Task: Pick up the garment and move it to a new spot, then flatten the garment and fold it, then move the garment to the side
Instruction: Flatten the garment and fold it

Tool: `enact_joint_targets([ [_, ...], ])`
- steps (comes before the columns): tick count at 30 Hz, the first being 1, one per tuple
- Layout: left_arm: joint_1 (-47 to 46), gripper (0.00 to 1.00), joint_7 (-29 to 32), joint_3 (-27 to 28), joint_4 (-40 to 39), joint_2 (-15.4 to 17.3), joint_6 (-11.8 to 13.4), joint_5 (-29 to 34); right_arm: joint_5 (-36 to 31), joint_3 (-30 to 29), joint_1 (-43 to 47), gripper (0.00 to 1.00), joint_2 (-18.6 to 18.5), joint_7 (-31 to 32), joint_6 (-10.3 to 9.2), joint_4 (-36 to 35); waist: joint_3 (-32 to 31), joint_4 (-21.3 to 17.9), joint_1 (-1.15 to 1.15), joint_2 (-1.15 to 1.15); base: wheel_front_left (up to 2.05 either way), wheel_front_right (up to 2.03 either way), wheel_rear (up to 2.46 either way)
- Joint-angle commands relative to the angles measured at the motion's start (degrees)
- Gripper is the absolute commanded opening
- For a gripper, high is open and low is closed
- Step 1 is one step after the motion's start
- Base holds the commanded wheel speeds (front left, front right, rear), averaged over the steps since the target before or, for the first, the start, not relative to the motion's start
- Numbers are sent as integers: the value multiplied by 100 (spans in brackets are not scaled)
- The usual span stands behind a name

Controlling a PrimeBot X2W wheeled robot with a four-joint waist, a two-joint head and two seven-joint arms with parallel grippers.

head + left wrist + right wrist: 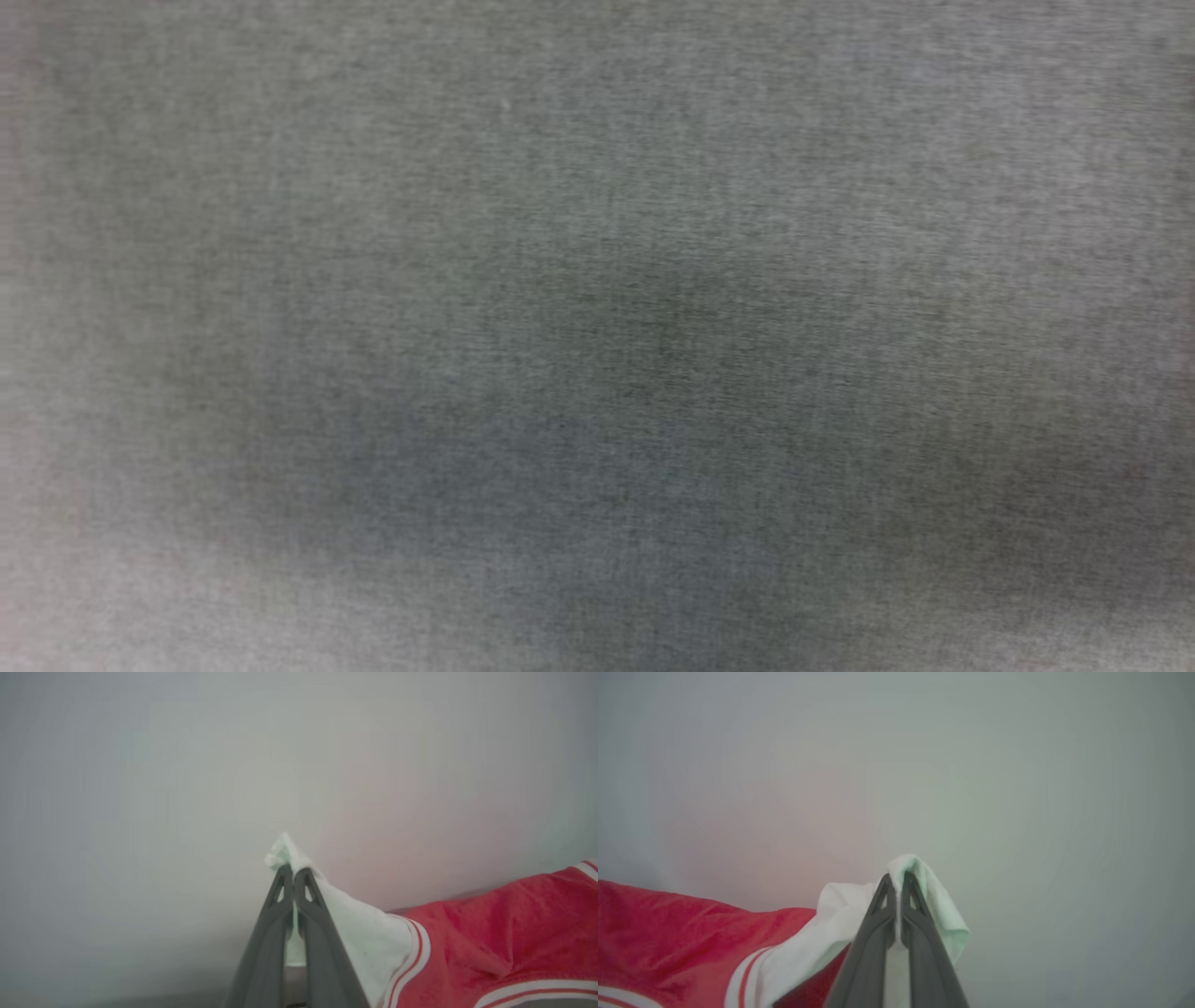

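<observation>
The garment (pixel 495 933) is a red shirt with white sleeves and red-and-white striped trim. In the left wrist view my left gripper (pixel 293 870) is shut on a bunched white sleeve end, and the red body trails off to the lower right. In the right wrist view my right gripper (pixel 899 877) is shut on the other white sleeve of the garment (pixel 677 933), whose red body spreads to the lower left. Both sleeve tips poke out past the fingertips.
The head view looks closely at a blurred grey cloth-like surface (pixel 597 280) with a darker shadow near its middle. Behind each gripper lies a plain pale grey surface (pixel 187 788), faintly tinted pink near the red cloth.
</observation>
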Motion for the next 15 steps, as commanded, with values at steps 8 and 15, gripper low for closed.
enact_joint_targets([
  [8,863,0,571,-370,-129,102,-15,-357,898,725,679,0,-181,172,0,56,-967,162,0,0,0,0,0],
  [15,1828,0,899,-702,-439,364,-14,-655,2040,1452,1661,0,-664,956,-1,-289,-1989,150,0,0,0,0,0],
])
